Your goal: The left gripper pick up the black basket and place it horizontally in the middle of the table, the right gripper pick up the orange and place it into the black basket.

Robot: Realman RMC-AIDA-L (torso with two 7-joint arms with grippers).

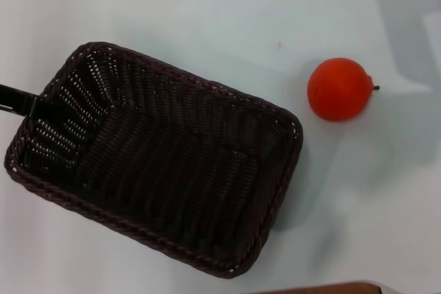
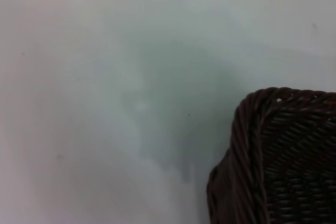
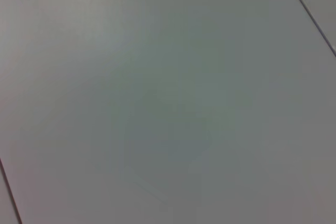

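The black basket (image 1: pixel 158 163) lies on the white table (image 1: pixel 207 5) left of centre, turned at a slant, with nothing in it. My left gripper (image 1: pixel 30 104) comes in from the left edge, and its slim black fingers are closing on the basket's left rim. A corner of the basket also shows in the left wrist view (image 2: pixel 283 156). The orange (image 1: pixel 340 89) sits on the table to the right of the basket, apart from it, its stem nub pointing right. My right gripper is out of view, and the right wrist view shows only a plain surface with dark seams.
A grey shadow (image 1: pixel 413 12) falls on the table at the far right, behind the orange. A brown edge (image 1: pixel 324 288) shows at the near side of the table.
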